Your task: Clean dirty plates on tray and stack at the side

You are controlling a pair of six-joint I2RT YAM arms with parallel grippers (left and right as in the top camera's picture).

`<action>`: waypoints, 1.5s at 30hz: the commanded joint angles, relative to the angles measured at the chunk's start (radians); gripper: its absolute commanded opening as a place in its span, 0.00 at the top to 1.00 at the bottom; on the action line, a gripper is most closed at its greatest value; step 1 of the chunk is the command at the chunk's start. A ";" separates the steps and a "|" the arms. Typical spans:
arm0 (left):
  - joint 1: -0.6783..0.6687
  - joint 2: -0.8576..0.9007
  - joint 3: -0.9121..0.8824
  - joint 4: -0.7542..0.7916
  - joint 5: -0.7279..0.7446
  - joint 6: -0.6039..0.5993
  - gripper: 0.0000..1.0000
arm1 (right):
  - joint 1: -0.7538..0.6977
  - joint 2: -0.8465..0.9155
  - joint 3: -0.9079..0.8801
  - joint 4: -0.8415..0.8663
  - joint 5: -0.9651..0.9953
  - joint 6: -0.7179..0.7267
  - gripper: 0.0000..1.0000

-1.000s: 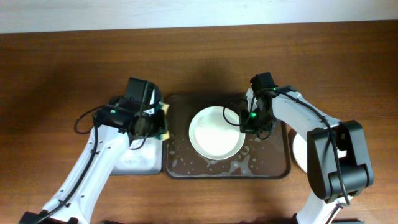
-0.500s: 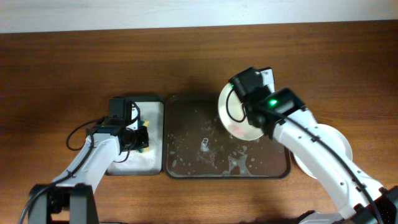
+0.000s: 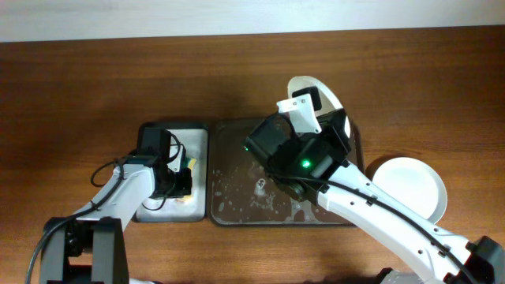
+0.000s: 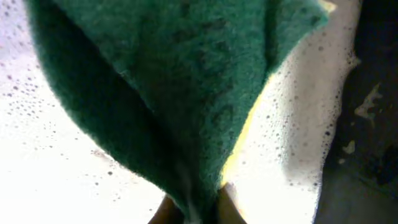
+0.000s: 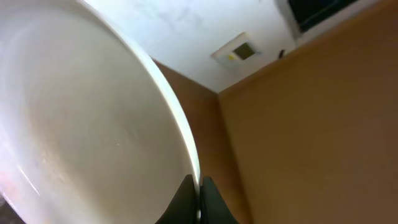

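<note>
The right gripper [image 5: 198, 196] is clenched on the rim of a white plate [image 5: 81, 124], its two dark fingertips pinching the edge from both faces. The plate stands steeply tilted in that grip, and the right wrist view looks across past its pale inner surface toward the wall [image 5: 186, 25]. From overhead, the right gripper [image 3: 314, 106] holds this white plate [image 3: 323, 88] in the air above the far right corner of the tray [image 3: 237, 170], with the arm crossing over the tray's right half. The tray lies at the middle of the table [image 3: 79, 79]; white suds [image 3: 260, 201] spread over its dark floor, mostly toward the near side. A second white plate [image 3: 410, 185] lies flat on the table just to the right of the tray.

The left gripper [image 4: 193, 208] is clamped on a sponge [image 4: 186, 93], green on its scouring face with a yellow layer showing along the right edge, and the sponge hangs folded from the fingers. Beneath it is the wet, bubble-flecked floor of the small white tray [image 4: 50, 174]. Overhead, the left gripper [image 3: 180, 177] sits over the right part of the small white tray [image 3: 170, 207], which lies just left of the dark tray.
</note>
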 commanded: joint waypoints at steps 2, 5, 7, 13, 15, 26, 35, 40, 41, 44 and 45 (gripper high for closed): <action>0.003 0.011 -0.012 -0.014 0.002 0.006 1.00 | 0.003 -0.019 0.015 0.011 0.108 0.027 0.96; 0.003 0.011 0.024 -0.019 -0.013 0.003 0.49 | -0.006 -0.023 0.016 0.021 0.167 0.027 0.96; 0.003 0.011 0.080 -0.012 -0.018 0.003 0.18 | -0.039 -0.026 0.016 0.028 0.156 0.064 0.96; 0.003 0.029 0.108 0.130 -0.038 0.003 0.00 | -0.304 -0.039 0.016 0.030 -0.437 0.086 0.96; 0.001 0.075 0.106 0.130 -0.001 0.003 0.00 | -0.470 -0.039 0.016 -0.018 -0.637 0.163 0.96; -0.012 0.107 0.176 0.112 -0.042 0.003 0.98 | -1.258 -0.035 -0.016 -0.188 -1.162 0.161 0.96; -0.012 -0.030 0.212 -0.082 -0.035 -0.035 0.01 | -1.329 -0.035 -0.208 -0.137 -1.100 0.161 0.96; -0.012 -0.167 0.212 -0.081 -0.036 -0.035 0.01 | -1.352 -0.035 -0.209 -0.148 -1.087 0.161 0.76; -0.012 -0.177 0.212 -0.082 -0.035 -0.035 0.01 | -1.352 -0.035 -0.209 -0.148 -1.087 0.161 0.66; -0.012 -0.179 0.212 -0.092 -0.035 -0.035 0.01 | -1.352 -0.035 -0.209 -0.148 -1.092 0.161 0.49; -0.012 -0.179 0.212 -0.097 -0.035 -0.035 0.01 | -1.352 -0.035 -0.209 -0.147 -1.130 0.161 0.38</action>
